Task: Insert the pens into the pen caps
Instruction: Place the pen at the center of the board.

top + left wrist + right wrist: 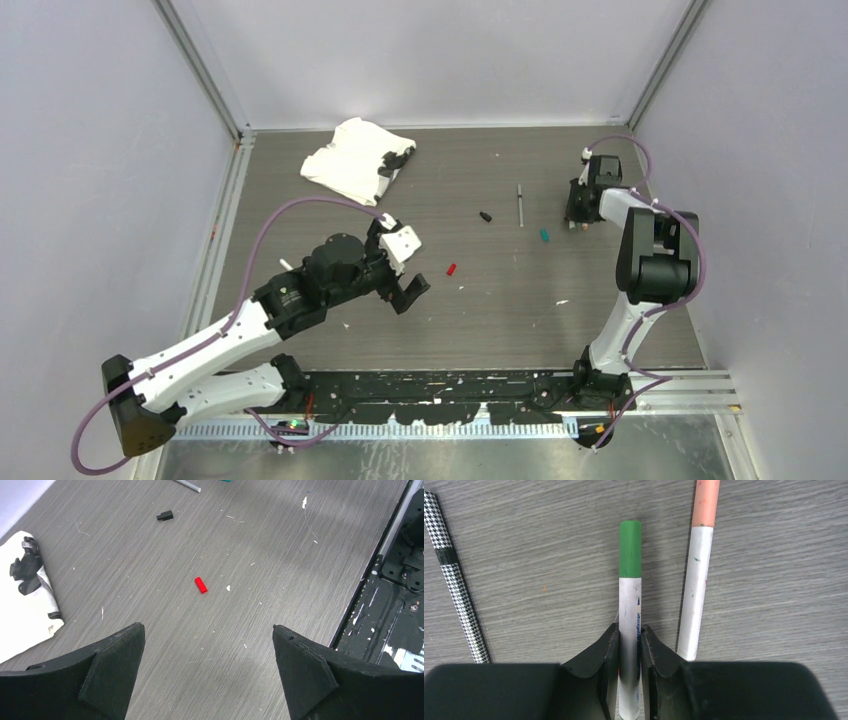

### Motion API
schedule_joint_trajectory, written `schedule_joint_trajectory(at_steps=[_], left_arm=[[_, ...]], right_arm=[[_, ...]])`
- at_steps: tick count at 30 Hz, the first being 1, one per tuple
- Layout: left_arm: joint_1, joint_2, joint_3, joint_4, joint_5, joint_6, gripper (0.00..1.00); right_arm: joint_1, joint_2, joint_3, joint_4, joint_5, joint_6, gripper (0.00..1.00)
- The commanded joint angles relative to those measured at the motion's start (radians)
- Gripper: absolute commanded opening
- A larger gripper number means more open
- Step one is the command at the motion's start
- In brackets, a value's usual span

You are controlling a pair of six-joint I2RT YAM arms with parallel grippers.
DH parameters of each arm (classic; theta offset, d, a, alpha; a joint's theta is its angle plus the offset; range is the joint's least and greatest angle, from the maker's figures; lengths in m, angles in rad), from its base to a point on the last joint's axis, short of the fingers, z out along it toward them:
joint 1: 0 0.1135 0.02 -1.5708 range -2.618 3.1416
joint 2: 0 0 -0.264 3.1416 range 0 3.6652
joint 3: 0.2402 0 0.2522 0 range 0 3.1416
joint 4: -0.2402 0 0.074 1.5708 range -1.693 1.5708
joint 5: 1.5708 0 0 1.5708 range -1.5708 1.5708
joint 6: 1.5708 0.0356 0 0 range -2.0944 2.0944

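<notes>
My right gripper (pixel 629 627) is shut on a white pen (pixel 630 600) that wears a green cap (pixel 630 547), low over the table at the far right (pixel 578 213). Next to it lies a second white pen (pixel 694 590) with a salmon pink cap (pixel 706 502). A slim grey pen (pixel 520 205) lies mid-table. Loose caps lie around it: red (pixel 451 269) (pixel 200 585), black (pixel 485 216) (pixel 164 515) and teal (pixel 545 235). My left gripper (pixel 402 265) (pixel 207 626) hovers open and holds nothing, with the red cap just ahead of its fingers.
A crumpled white cloth (pixel 355 160) (pixel 25 605) with black parts on it lies at the back left. A houndstooth-patterned stick (pixel 456 590) lies left of the held pen. Small white flecks dot the table. The black base rail (pixel 450 395) runs along the near edge.
</notes>
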Motion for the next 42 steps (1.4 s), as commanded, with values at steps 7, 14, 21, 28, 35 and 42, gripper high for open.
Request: schedule_joint_trajectory(at_steps=[7,14,21,28,35,42], left_arm=[[-0.001,0.004,0.004,0.033,-0.042,0.027,0.99],[-0.002,-0.003,0.004,0.033,-0.04,0.028,0.99],[-0.002,-0.01,0.002,0.033,-0.055,0.028,0.99],[0.01,0.016,0.005,0.027,-0.084,0.025,1.0],[0.112,0.059,0.024,0.013,-0.108,-0.022,1.0],[0.321,0.096,0.051,0.011,-0.107,-0.136,0.97]], right_arm=[[-0.01,0.041,0.081,-0.055,-0.049,0.009,0.36],[-0.011,-0.001,0.088,-0.077,-0.072,-0.007,0.43],[-0.023,-0.188,0.061,-0.097,-0.135,-0.103,0.49],[-0.041,-0.48,0.06,-0.228,-0.445,-0.215,0.51],[-0.043,-0.711,0.005,-0.145,-0.816,-0.085,0.64],[-0.042,-0.775,-0.301,0.349,-1.061,0.195,0.7]])
